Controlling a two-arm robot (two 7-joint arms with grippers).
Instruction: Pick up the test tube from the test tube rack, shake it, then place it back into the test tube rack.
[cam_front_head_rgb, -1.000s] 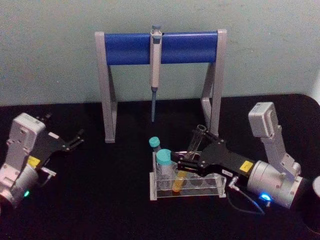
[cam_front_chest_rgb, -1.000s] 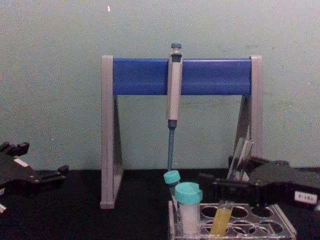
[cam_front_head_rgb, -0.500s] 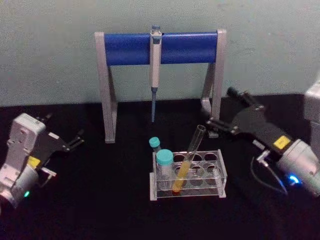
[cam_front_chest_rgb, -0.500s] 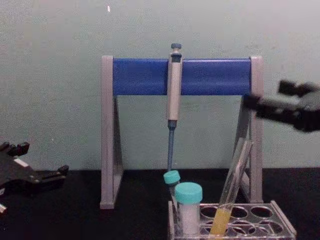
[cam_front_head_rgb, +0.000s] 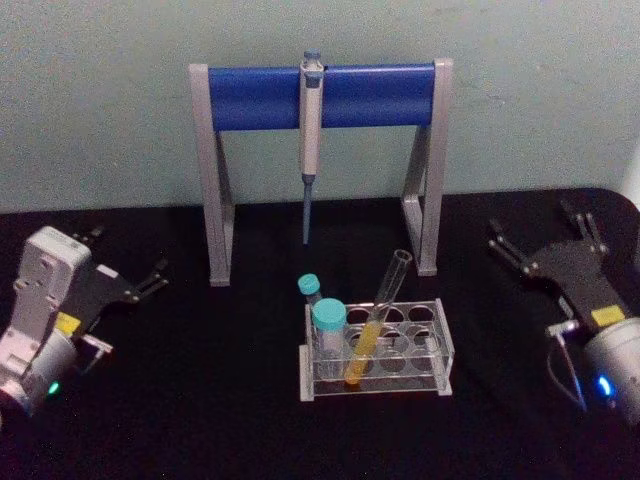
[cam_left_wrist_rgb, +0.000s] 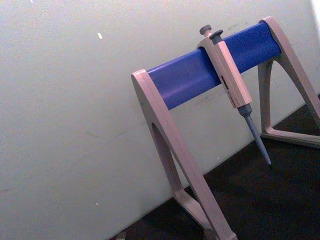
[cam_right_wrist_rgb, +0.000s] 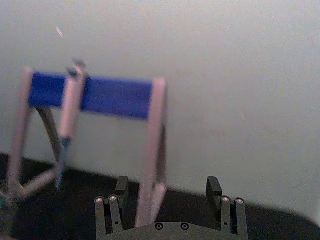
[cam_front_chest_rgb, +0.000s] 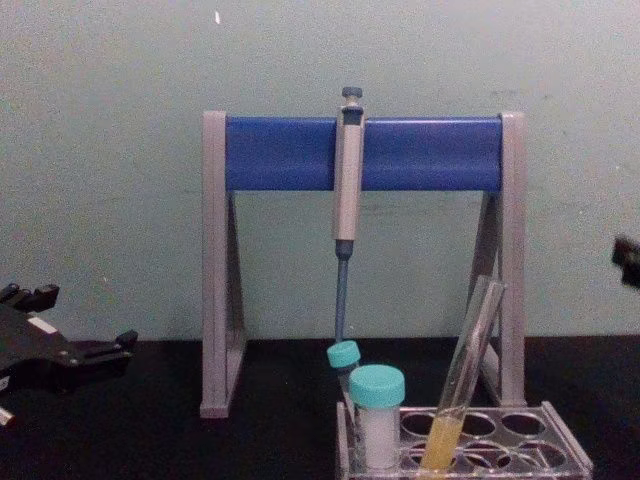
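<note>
A black desk (cam_front_head_rgb: 200, 400) carries a tall grey-and-blue pipette stand (cam_front_head_rgb: 320, 95), from which a grey pipette with a blue tip (cam_front_head_rgb: 310, 130) is hung. The right gripper (cam_front_head_rgb: 545, 235) is seen well to the right of the rack, its fingers (cam_right_wrist_rgb: 122, 187) spread wide and holding nothing. The left gripper (cam_front_head_rgb: 130, 262) is parked at the desk's left side, fingers parted and empty. Between the 2 grippers sits the low clear plastic test tube rack (cam_front_head_rgb: 440, 350). The long slim clear glass test tube with yellow-orange liquid (cam_front_head_rgb: 372, 325) stands tilted in a rack hole, apart from both sets of fingers. 2 short teal-capped white vials (cam_front_head_rgb: 328, 325) are lodged at the rack's left end.
</note>
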